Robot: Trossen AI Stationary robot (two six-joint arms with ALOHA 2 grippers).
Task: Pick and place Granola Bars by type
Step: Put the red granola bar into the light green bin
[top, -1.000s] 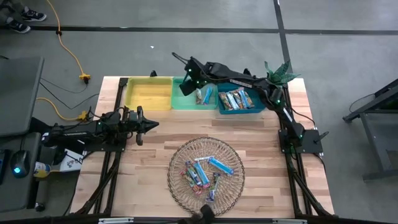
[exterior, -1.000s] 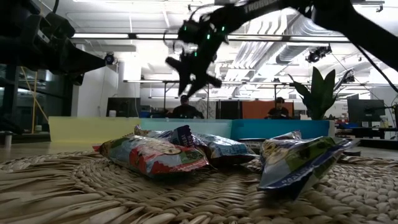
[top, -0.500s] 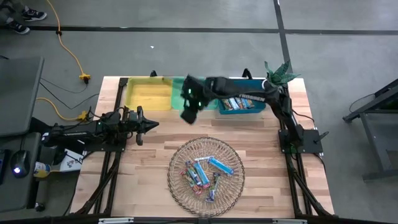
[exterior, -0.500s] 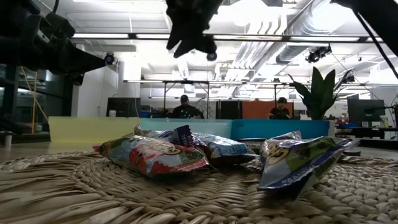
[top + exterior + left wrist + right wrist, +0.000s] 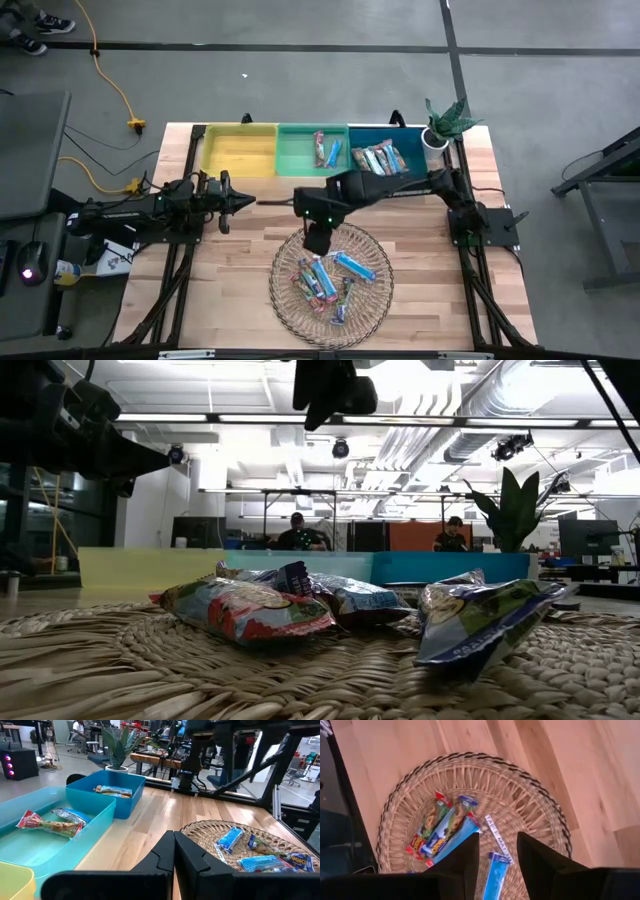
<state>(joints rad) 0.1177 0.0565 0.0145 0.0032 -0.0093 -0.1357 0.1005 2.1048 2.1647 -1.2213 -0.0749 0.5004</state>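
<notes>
Several granola bars (image 5: 325, 278) lie loose in the round wicker basket (image 5: 372, 300); in the low view they show close up (image 5: 245, 610). More bars lie in the green bin (image 5: 325, 150) and in the blue bin (image 5: 378, 158). My right gripper (image 5: 315, 238) hovers over the basket's far left part, open and pointing down, with bars below its fingers (image 5: 447, 827). In the low view it shows at the top (image 5: 335, 385). My left gripper (image 5: 245, 200) rests shut over the table's left side (image 5: 174, 855).
The yellow bin (image 5: 240, 150) stands left of the green one along the far edge. A potted plant (image 5: 440, 125) sits at the far right corner. Bare wood lies between the bins and the basket. People sit in the room beyond.
My right gripper has swung from above the green bin toward the near edge and slightly up, and now hangs over the basket's far left part. My left arm has stayed still, and the bars in the basket have not moved.
</notes>
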